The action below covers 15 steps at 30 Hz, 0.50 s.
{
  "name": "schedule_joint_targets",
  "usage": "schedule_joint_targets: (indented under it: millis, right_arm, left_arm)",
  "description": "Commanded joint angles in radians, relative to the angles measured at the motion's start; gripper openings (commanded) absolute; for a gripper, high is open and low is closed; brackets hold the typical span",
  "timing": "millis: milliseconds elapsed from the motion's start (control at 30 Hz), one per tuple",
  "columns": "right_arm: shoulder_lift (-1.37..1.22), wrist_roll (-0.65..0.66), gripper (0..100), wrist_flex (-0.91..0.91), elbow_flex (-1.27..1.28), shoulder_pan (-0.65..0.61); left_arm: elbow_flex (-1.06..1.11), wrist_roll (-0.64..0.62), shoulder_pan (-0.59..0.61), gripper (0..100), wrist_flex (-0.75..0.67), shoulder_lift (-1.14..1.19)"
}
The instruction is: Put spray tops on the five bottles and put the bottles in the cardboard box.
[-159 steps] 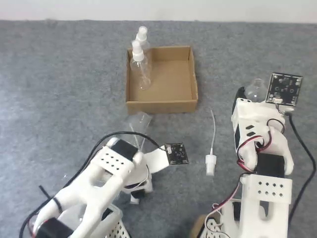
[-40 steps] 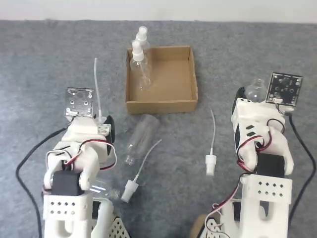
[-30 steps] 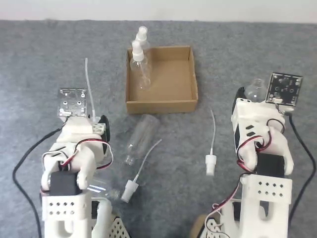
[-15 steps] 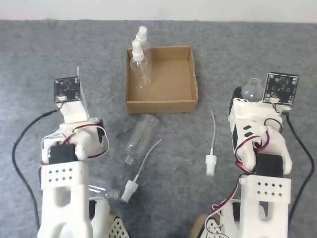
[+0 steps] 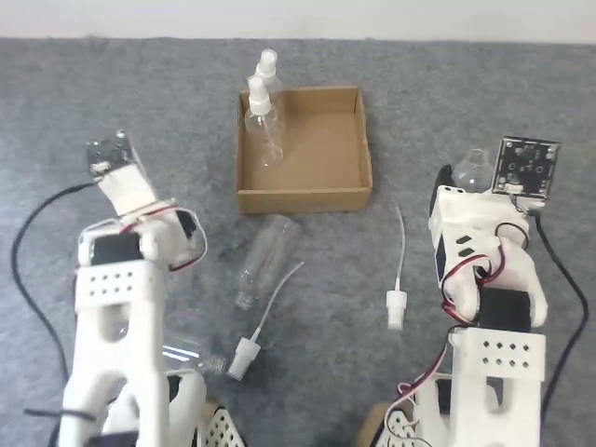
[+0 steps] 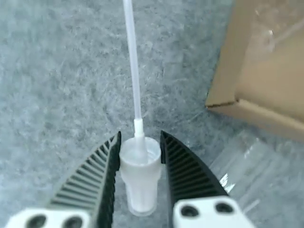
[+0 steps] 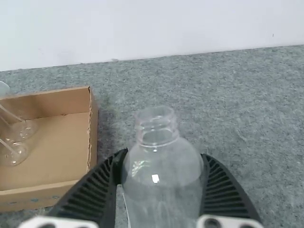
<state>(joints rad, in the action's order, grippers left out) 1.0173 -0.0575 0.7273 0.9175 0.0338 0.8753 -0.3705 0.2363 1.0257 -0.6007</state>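
1. The left claw [image 6: 139,138] is clamped on a spray top [image 6: 139,183], one finger on each side of its white cap. Its thin tube [image 6: 132,61] sticks out past the fingertips over the grey tabletop [image 5: 466,84].
2. A capless bottle [image 5: 191,356] lies by the left arm's base, its neck just beside the head of a loose spray top [image 5: 244,355].
3. A second capless bottle [image 5: 262,256] lies on its side just in front of the cardboard box [image 5: 303,197].
4. Two capped bottles are in the box's far left corner, one [image 5: 264,130] nearer and the other [image 5: 267,67] behind it, its head past the far wall.
5. Another spray top [image 5: 397,307] lies between the box and the right arm, its tube pointing away from the arms.
6. The right claw [image 7: 162,156] is clamped round the shoulder of an open bottle [image 7: 161,164], neck pointing away from the wrist, to the right of the box and apart from it.
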Motion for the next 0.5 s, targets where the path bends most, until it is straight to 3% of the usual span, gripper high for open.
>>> schedule_joint_targets:
  millis: [0,367,467]
  right_arm:
    - [0.027,0.000,13.6,-0.024,-0.014,-0.010]
    - [0.027,0.000,13.6,-0.024,-0.014,-0.010]
    - [0.027,0.000,13.6,-0.024,-0.014,-0.010]
  left_arm:
    - [-0.142,-0.147,0.026,1,0.011,0.163]
    - [-0.282,-0.431,0.135,1,0.005,0.338]
    - [-0.282,-0.583,0.135,1,0.005,0.338]
